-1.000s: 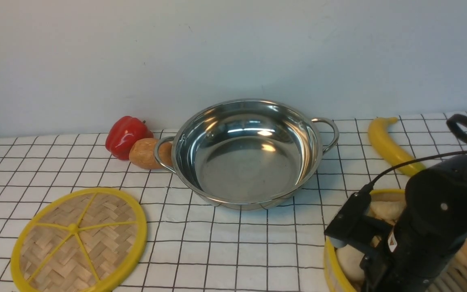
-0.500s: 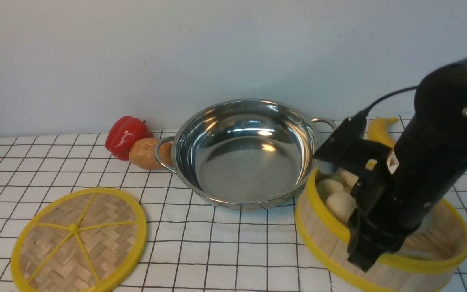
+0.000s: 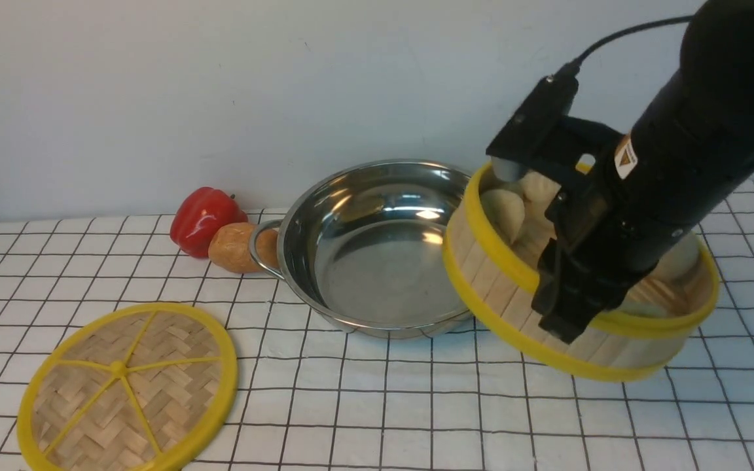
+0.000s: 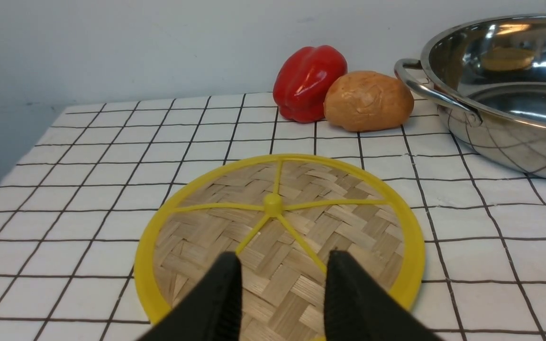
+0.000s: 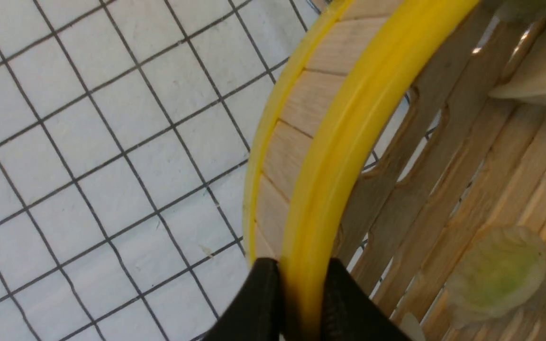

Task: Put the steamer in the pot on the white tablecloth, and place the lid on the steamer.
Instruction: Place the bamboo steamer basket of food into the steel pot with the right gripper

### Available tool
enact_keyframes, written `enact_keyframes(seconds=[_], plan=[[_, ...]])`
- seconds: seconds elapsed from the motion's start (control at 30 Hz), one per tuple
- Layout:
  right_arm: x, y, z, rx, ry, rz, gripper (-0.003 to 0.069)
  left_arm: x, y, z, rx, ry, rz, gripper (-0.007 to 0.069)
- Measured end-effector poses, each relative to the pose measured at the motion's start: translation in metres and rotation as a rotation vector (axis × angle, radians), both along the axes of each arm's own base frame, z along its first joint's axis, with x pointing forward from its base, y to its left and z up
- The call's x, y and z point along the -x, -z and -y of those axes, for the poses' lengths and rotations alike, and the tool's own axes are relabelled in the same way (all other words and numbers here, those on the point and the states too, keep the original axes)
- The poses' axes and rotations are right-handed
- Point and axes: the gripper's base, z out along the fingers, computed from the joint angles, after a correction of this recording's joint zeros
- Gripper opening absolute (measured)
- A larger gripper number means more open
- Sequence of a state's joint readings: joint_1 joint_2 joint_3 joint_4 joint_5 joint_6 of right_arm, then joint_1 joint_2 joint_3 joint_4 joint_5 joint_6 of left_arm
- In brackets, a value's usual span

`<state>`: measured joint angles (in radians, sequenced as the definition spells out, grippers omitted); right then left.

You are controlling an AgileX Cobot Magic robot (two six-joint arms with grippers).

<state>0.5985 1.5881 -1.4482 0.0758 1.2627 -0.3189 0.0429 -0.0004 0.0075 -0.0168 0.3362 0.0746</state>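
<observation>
The steamer, a bamboo-slat basket with yellow rims, hangs tilted above the white tablecloth, just right of the pot and overlapping its right rim. White dumplings lie inside it, and a green one rests on the slatted floor. My right gripper is shut on the steamer's near wall, one finger on each side of the yellow rim. The lid lies flat on the cloth at the front left. My left gripper hovers part open in front of the lid, well above the table, holding nothing.
A red bell pepper and a brown potato-like lump sit against the pot's left handle. A plain wall runs behind the table. The right arm hides the back right of the cloth.
My right gripper has lifted the steamer off the cloth at the front right and carried it up and left, toward the pot. The left gripper and the lid have not moved.
</observation>
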Motion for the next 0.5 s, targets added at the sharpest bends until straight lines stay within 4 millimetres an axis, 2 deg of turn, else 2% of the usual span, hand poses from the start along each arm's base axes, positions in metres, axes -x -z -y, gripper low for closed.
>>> enact_keyframes(seconds=[0.17,0.33,0.43,0.5], plan=[[-0.02,0.007,-0.013,0.013,-0.02,-0.005,0.0107,0.0,0.0,0.0,0.0,0.0,0.0,0.0243],[-0.037,0.004,-0.033,0.033,-0.076,0.044,0.011,0.0,0.0,0.0,0.0,0.0,0.0,0.0243],[-0.042,0.002,-0.05,0.05,-0.121,0.09,0.011,0.0,0.0,0.0,0.0,0.0,0.0,0.0243],[-0.046,0.0,-0.071,0.058,-0.179,0.133,0.011,0.0,0.0,0.0,0.0,0.0,0.0,0.0243]])
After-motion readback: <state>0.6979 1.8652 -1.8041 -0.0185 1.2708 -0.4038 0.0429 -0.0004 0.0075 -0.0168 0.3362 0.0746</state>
